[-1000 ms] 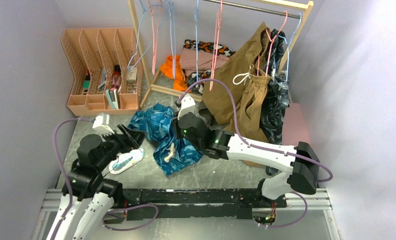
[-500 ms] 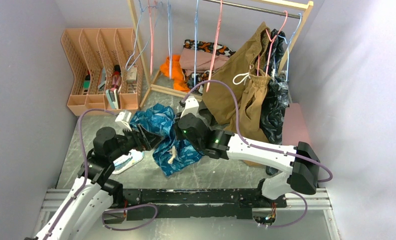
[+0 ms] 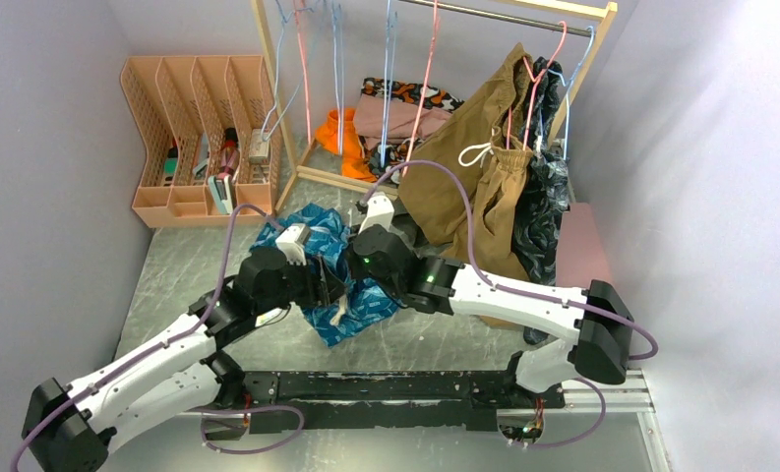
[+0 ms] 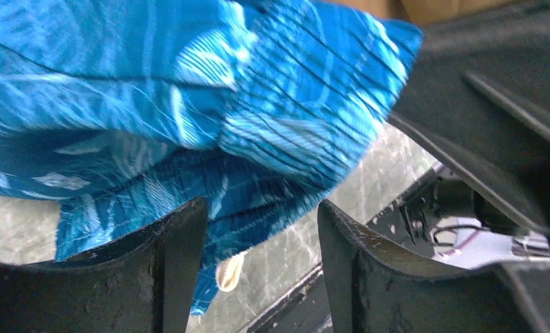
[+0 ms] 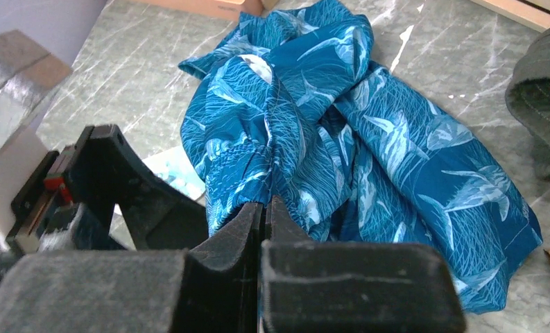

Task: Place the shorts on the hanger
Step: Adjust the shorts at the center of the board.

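The teal-blue leaf-print shorts lie crumpled on the marble table, with the cream drawstring hanging at the front. My right gripper is shut on a raised fold of the shorts; in the top view it sits at the bunched middle. My left gripper is open, its fingers either side of the hanging edge of the shorts, close beside the right gripper. A pink wire hanger hangs on the rack rail, apart from both grippers.
A wooden rack at the back holds light-blue hangers, tan-brown shorts and a dark garment. A peach file organiser stands at the back left. Orange and patterned clothes lie under the rack. A pink box sits at the right.
My left arm has swung right from the table's left side, and its open gripper now reaches the shorts. My right gripper has stayed shut on the fold.
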